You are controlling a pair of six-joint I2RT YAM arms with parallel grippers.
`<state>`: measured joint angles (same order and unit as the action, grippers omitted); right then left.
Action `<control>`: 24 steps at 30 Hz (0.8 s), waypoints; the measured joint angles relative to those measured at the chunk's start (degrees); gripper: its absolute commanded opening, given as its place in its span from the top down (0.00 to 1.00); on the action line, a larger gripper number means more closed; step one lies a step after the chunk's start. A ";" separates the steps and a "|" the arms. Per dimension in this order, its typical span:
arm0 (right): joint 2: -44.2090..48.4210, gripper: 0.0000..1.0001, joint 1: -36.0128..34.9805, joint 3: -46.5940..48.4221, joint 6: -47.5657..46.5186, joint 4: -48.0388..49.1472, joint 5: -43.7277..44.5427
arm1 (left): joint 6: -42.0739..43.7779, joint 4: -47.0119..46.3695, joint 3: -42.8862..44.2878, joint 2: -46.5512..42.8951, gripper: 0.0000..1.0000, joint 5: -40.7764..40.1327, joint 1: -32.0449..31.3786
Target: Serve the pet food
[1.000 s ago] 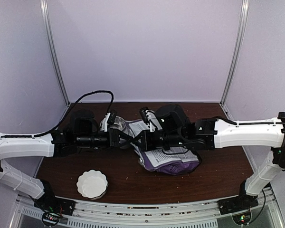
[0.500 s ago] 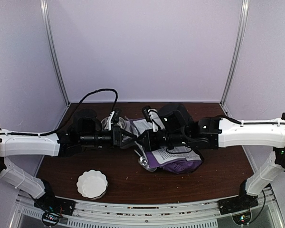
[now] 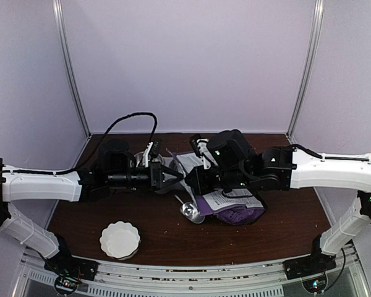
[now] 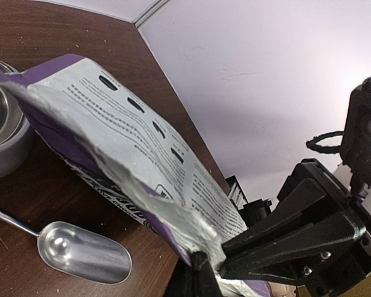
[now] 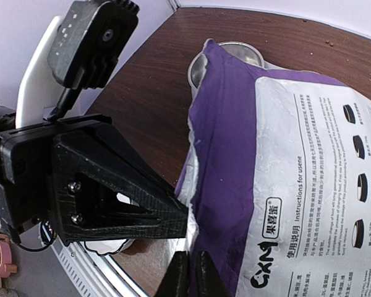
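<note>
The purple-and-white bag (image 3: 230,205) lies on the table with its torn top edge lifted at the middle. My left gripper (image 3: 179,178) is shut on that edge; in the left wrist view its fingertips (image 4: 203,272) pinch the crumpled foil of the bag (image 4: 142,142). My right gripper (image 3: 193,180) faces it almost tip to tip. In the right wrist view the right gripper (image 5: 190,272) is shut on the edge of the bag (image 5: 297,173) just beside the left one. The pet food is hidden; I see none outside the bag.
A shiny metal scoop (image 3: 190,210) lies on the table in front of the bag, also in the left wrist view as the scoop (image 4: 83,250). A steel bowl (image 3: 142,162) stands behind the left gripper. A white fluted dish (image 3: 119,240) sits near the front left edge.
Both grippers have moved right and a little up, raising the bag's edge. The left gripper has shut on it. The scoop now shows in full in front of the bag.
</note>
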<state>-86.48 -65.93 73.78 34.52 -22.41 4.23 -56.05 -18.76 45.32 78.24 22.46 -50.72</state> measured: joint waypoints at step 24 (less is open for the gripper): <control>-4.42 0.98 -0.87 5.84 -0.94 -5.29 2.75 | 0.96 0.92 0.33 0.04 1.00 0.28 0.00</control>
<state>-90.89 -66.81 79.61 33.58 -27.70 6.98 -55.09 -17.85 45.65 78.28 22.74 -50.72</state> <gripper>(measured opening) 0.091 0.008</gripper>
